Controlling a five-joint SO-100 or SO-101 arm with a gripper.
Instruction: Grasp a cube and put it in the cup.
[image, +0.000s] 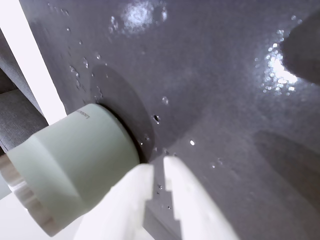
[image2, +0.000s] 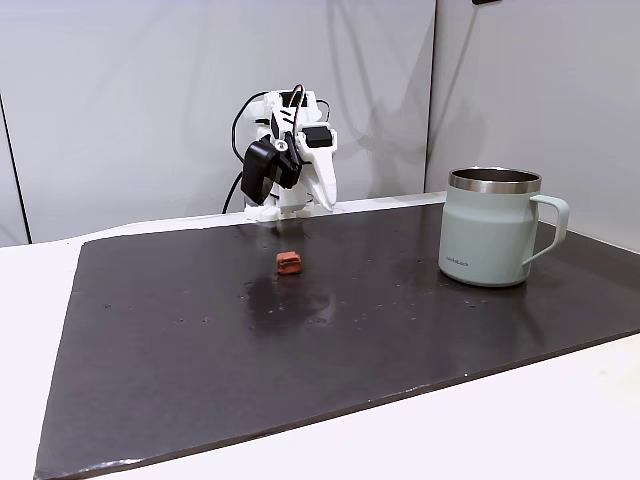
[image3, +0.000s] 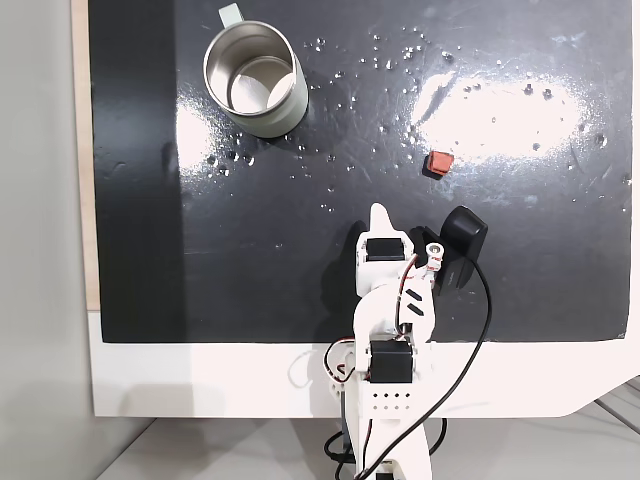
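Left to right in the view from above: cup (image3: 256, 79) upright near the mat's (image3: 140, 250) far left corner, gripper (image3: 378, 215) low over the middle by the near edge, nearly closed and empty, cube (image3: 438, 161) alone just right of centre. Risks, judged: pointing cupward, not cubeward; barely parted fingers (image: 172, 172) nudging the tiny block away on this slick, wet-looking mat

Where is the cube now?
In a fixed view the cube lies on the dark mat, right of the cup, just beyond the gripper.
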